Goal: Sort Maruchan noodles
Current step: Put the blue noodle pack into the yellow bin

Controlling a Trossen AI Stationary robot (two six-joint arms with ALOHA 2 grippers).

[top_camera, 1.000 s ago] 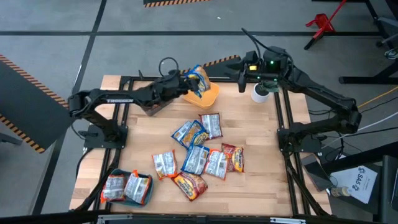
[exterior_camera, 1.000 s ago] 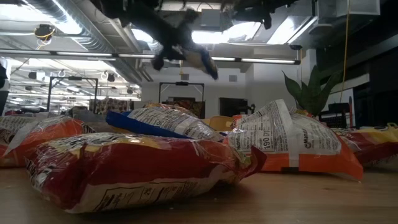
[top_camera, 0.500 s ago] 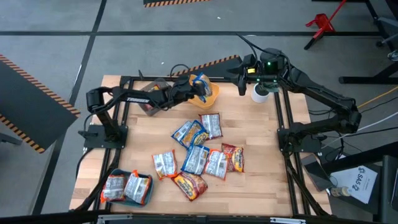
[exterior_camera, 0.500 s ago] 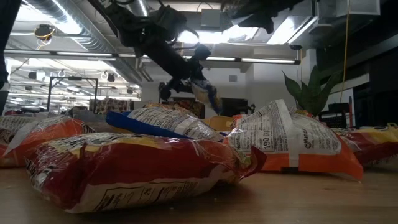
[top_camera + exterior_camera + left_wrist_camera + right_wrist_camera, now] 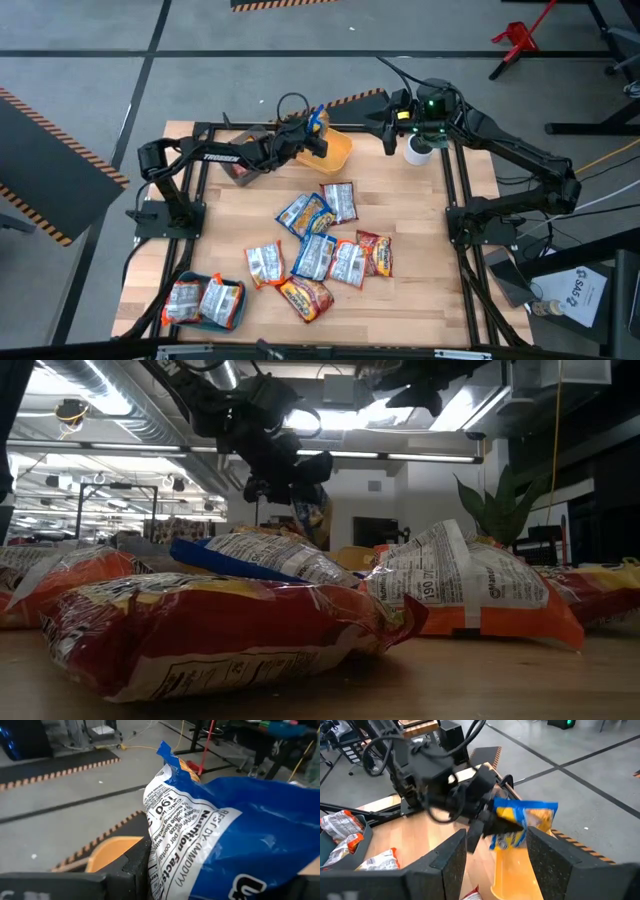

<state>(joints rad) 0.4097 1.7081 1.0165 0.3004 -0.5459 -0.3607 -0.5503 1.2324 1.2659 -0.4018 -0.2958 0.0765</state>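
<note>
High view: left gripper point(image 5: 312, 140) at far edge of table point(image 5: 430, 215), clenched on blue packet point(image 5: 317, 124) over yellow bin point(image 5: 338, 150); right gripper point(image 5: 385, 118) waits just right of bin, fingers apart, nothing between; loose packets point(image 5: 320, 245) mid-table, bare wood around; teal bin point(image 5: 205, 302) near-left corner with two packets
Low view: blue packet point(image 5: 312, 510) hangs above pile
Left wrist: packet point(image 5: 210, 840) fills right half of view
Right wrist: packet point(image 5: 522, 822) above bin point(image 5: 512, 870)
</note>
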